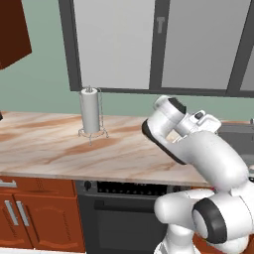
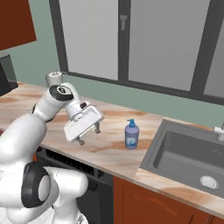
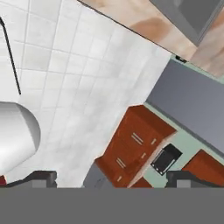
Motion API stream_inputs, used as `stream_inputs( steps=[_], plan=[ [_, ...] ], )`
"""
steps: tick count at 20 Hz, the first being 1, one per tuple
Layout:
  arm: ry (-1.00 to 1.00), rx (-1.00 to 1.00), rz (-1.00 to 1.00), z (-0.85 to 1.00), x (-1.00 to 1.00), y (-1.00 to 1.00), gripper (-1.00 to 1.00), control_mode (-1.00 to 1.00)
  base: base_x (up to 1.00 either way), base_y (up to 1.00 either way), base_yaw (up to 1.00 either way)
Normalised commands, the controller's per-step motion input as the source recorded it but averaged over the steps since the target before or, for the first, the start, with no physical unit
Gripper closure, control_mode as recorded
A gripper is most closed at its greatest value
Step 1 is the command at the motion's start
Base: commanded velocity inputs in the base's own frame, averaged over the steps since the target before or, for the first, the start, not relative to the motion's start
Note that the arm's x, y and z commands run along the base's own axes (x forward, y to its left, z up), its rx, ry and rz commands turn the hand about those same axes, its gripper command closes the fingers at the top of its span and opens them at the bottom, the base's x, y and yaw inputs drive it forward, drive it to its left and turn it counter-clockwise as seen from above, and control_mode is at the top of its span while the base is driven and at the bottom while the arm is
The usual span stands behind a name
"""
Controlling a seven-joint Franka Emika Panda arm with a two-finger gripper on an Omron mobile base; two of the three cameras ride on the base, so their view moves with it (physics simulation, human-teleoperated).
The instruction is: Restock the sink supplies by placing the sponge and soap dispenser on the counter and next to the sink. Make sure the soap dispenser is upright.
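Gripper [image 2: 88, 135] jaws spread wide, holding nothing, hanging above the counter [image 2: 109, 151] just left of the soap dispenser [image 2: 131, 134]. Dispenser stands upright on the counter, near the sink [image 2: 188, 153] on its left side, so that half looks done. Sponge: can't place it from here. Judging by that, sponge fetch is the step in hand. Next move needs locating it first, then a flat-on grasp. Paper-towel roll [image 1: 90, 110] sits well left of the sink.
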Motion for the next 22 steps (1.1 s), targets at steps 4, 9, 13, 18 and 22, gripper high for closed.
stream_inputs(
  steps=[4,9,13,18,22],
  plan=[
    [-0.36,0.18,0.01,0.00,-0.64,0.62,-1.00,-1.00,0.00,0.00,0.00],
    [-0.27,0.27,0.04,0.00,-0.32,0.59,-1.00,-1.00,0.00,0.00,0.00],
    [-0.22,0.37,0.08,-0.08,-0.35,0.20,-1.00,-1.00,0.00,0.00,0.00],
    [-0.09,0.29,0.05,-0.22,-0.15,0.24,-1.00,-1.00,0.00,0.00,0.00],
    [0.03,0.05,0.00,-0.23,0.00,0.01,-1.00,-1.00,0.00,0.00,0.00]
  ],
)
